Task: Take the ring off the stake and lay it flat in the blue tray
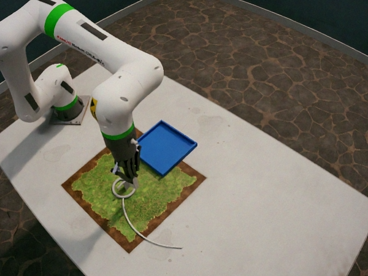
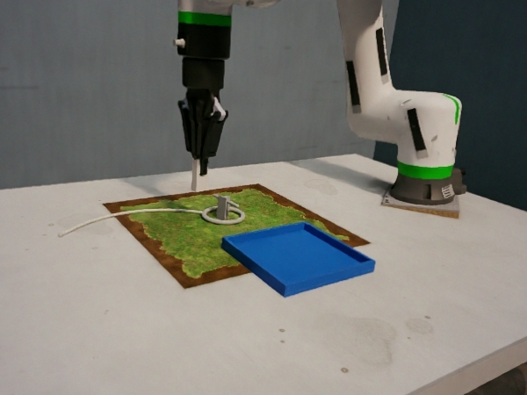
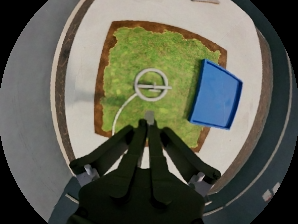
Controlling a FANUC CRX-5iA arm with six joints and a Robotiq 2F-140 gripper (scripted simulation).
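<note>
A white ring (image 1: 122,197) (image 2: 224,223) (image 3: 136,86) lies flat on the green grass mat (image 1: 92,184) (image 2: 176,233) (image 3: 133,50), around a short grey stake (image 2: 222,205) (image 3: 154,87). A long white cord (image 1: 138,230) (image 2: 110,216) (image 3: 120,111) trails from the ring across the mat onto the table. My gripper (image 1: 135,184) (image 2: 198,173) (image 3: 149,116) is shut and holds nothing. It hangs above the mat, a little to the side of the stake and well above the ring. The blue tray (image 1: 164,147) (image 2: 299,254) (image 3: 214,96) is empty and overlaps the mat's edge next to the stake.
The mat and tray lie on a white table (image 1: 260,199) (image 2: 132,329). The arm's base (image 1: 65,110) (image 2: 422,189) stands at the table's corner beyond the tray. A dark cobbled floor (image 1: 260,61) surrounds the table.
</note>
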